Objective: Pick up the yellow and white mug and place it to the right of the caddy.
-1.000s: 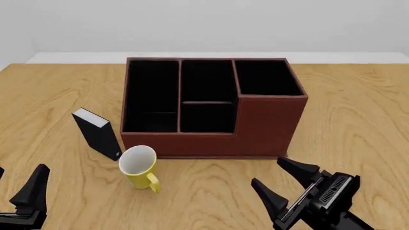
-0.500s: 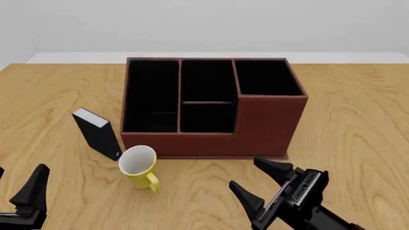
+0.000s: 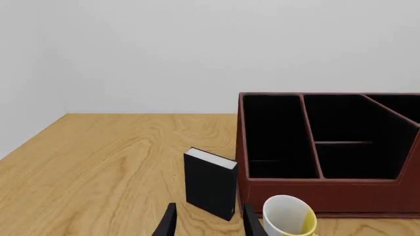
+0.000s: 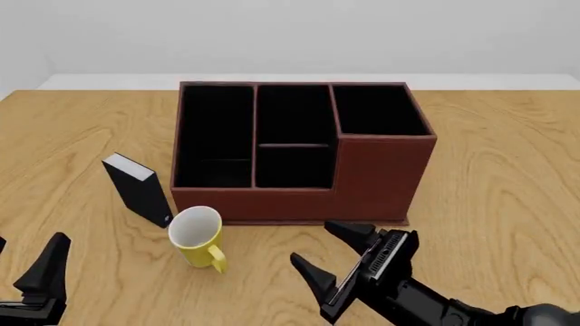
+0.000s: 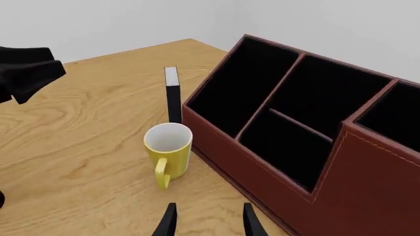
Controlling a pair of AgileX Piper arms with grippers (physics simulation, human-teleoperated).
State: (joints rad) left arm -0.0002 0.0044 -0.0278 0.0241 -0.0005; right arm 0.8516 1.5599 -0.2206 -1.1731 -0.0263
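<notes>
The yellow and white mug (image 4: pixel 198 238) stands upright on the wooden table just in front of the caddy's left front corner, handle toward the near edge. It also shows in the right wrist view (image 5: pixel 168 152) and the left wrist view (image 3: pixel 289 218). The caddy (image 4: pixel 381 178) is a large reddish-brown box with black compartments at the table's middle; it shows too in both wrist views (image 5: pixel 341 172) (image 3: pixel 328 189). My right gripper (image 4: pixel 328 261) is open and empty, to the right of the mug, in front of the caddy. My left gripper (image 4: pixel 37 282) sits low at the near left, open and empty.
A small black book-like block (image 4: pixel 138 189) with a white top stands left of the caddy, just behind the mug, and shows in both wrist views (image 3: pixel 210 183) (image 5: pixel 172 94). Bare wooden table (image 4: pixel 507 190) lies right of the caddy.
My right gripper has moved left along the near side, from the near right toward the mug, staying open. The left gripper, mug and caddy have not moved.
</notes>
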